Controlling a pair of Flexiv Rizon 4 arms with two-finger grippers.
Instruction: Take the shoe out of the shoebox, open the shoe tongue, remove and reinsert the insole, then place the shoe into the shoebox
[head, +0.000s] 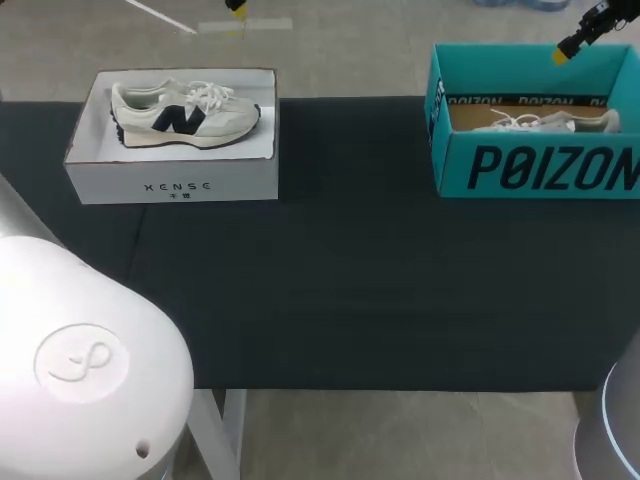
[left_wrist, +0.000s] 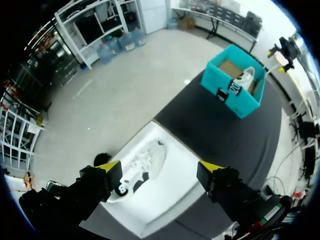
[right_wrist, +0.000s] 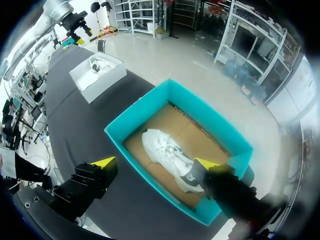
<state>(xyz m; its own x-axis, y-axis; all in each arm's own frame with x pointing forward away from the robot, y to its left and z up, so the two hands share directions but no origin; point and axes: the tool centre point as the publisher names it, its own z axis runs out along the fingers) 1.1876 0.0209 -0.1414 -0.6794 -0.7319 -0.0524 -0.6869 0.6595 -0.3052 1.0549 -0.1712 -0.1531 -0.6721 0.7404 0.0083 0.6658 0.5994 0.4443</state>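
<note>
Cream sneaker (head: 185, 115), dark logo: lying on side in white shoebox (head: 170, 185), table's left rear. White sneaker (head: 545, 122): inside teal shoebox (head: 540, 170), right rear. Left gripper (left_wrist: 160, 167): fingers spread, empty, poised above white shoebox, likely for lift-out. Right gripper (right_wrist: 155, 162): likewise spread, empty, above teal shoebox.

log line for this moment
left tool open above white box | right tool open above teal box | navy-logo shoe, white shoe both boxed

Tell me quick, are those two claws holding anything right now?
Left gripper: open, holding nothing, white shoebox ahead of it.
Right gripper: open, holding nothing, teal shoebox ahead of it.
</note>
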